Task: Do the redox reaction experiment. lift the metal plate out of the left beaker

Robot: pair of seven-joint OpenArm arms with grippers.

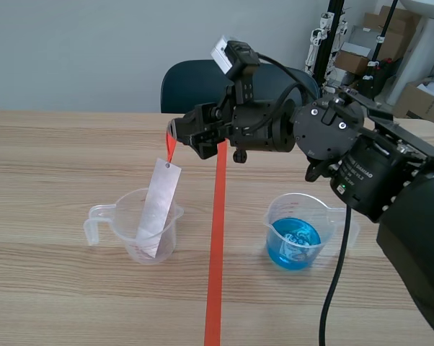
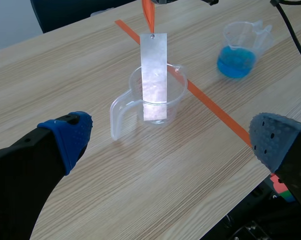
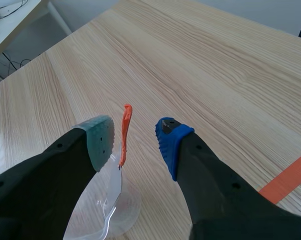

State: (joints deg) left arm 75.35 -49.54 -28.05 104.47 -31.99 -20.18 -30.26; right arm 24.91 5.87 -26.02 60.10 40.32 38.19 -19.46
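Plate [image 1: 159, 205] leans in left beaker [image 1: 123, 225]; right beaker [image 1: 298, 207] holds blue liquid [image 1: 293, 246]. Right gripper [image 3: 134, 133] is spread around the ribbon [image 3: 123, 136], seemingly not pinching it. Left gripper [image 2: 173, 135] is wide apart.

Right arm comes in from the right, past centre. Its hand [image 1: 179, 135] sits at the top end of a short orange-red strap [image 1: 171, 146] tied to a thin, flat silver metal plate [image 1: 159, 209]. The plate is tilted, with its lower end inside the clear plastic handled beaker [image 1: 123, 200] on the left of the wooden tabletop [image 1: 58, 158]. A second clear beaker [image 1: 275, 213] holding blue liquid [image 1: 293, 246] stands well apart, across the orange-red tape line [image 1: 217, 245]. Dark blue chair [image 1: 192, 83] behind.
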